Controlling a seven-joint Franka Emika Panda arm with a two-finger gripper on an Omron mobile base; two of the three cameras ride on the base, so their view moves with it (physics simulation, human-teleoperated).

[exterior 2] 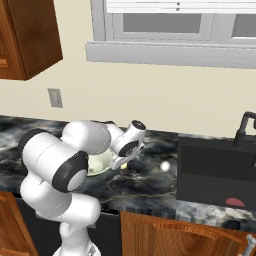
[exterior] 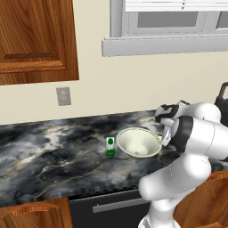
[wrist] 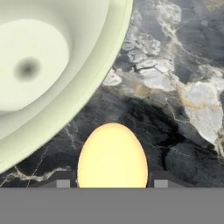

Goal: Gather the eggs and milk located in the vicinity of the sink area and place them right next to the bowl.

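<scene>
Hand (wrist: 112,183) fingers flank egg (wrist: 112,155); beside bowl (wrist: 52,65)

We list the bowl (exterior: 139,142): wide, round, shallow, glossy pale cream-green with a flared rim, upright on the dark marbled counter (exterior: 53,151). We list the milk (exterior: 110,146): a small white carton with a green round mark and green base band, upright just beside the bowl's left rim. We list two eggs: a yellowish one (wrist: 112,156) close beside the bowl's rim on the counter, and a paler one (exterior 2: 165,166) lying alone, well apart from the bowl and nearer the sink (exterior 2: 215,170).
</scene>
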